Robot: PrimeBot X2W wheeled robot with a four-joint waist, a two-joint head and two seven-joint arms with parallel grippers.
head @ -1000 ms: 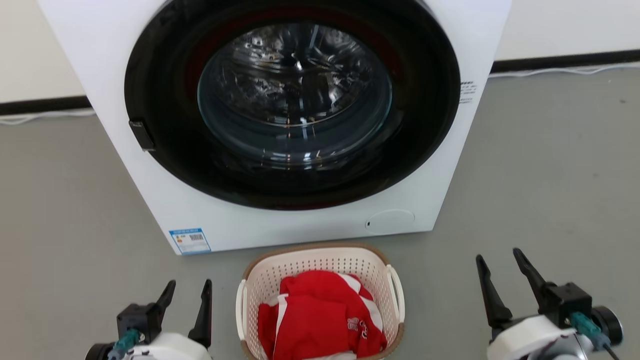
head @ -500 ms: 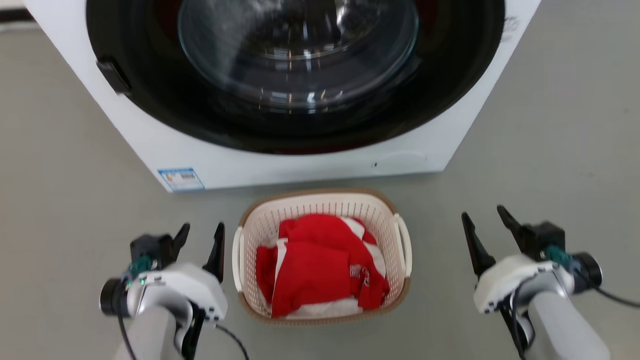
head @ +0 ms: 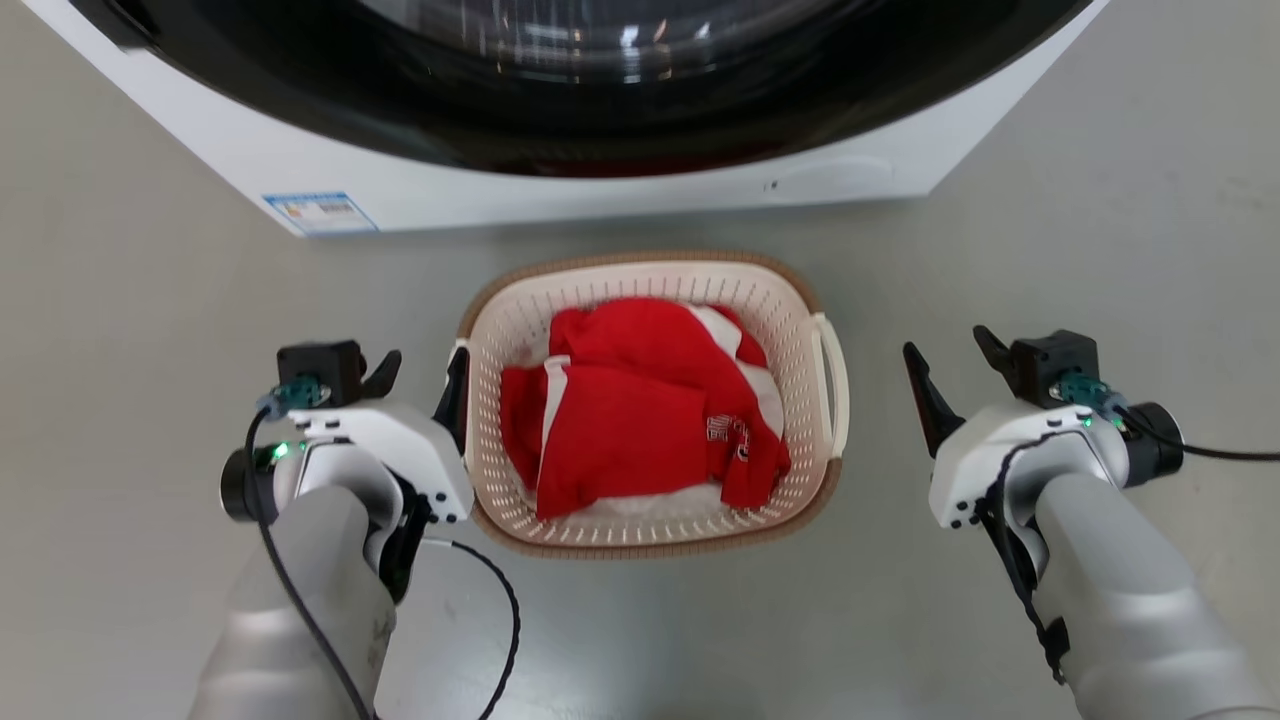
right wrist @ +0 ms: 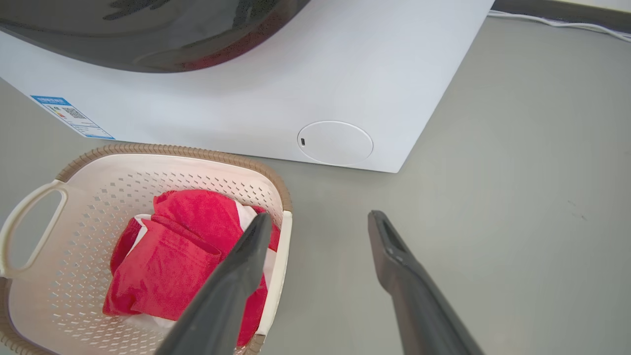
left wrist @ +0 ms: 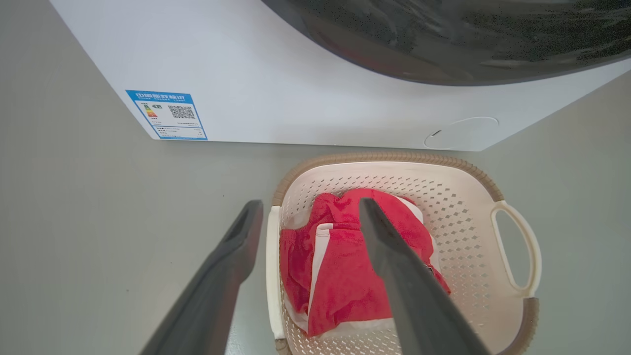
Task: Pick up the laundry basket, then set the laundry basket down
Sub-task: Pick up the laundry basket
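The laundry basket (head: 640, 283), cream with a brown rim, stands on the grey floor in front of the washing machine and holds red and white clothes (head: 630, 420). My left gripper (head: 420, 377) is open beside the basket's left handle (left wrist: 272, 266). In the left wrist view the handle lies between the gripper's (left wrist: 309, 203) two fingers; I cannot tell whether they touch it. My right gripper (head: 947, 345) is open, a short gap right of the right handle (head: 833, 380). In the right wrist view this gripper (right wrist: 320, 216) points past the basket (right wrist: 162, 167), its left finger across the rim.
The white washing machine (head: 600, 190) with its dark round door stands close behind the basket. It carries a blue label (head: 320, 212) at its lower left corner. Grey floor (head: 1100, 220) spreads to both sides. A white cable (right wrist: 557, 24) runs along the far wall.
The head camera has tipped down, so the washing machine has slid up the picture. Both open grippers now stand closer to the basket's sides, the left one reaching the left handle.
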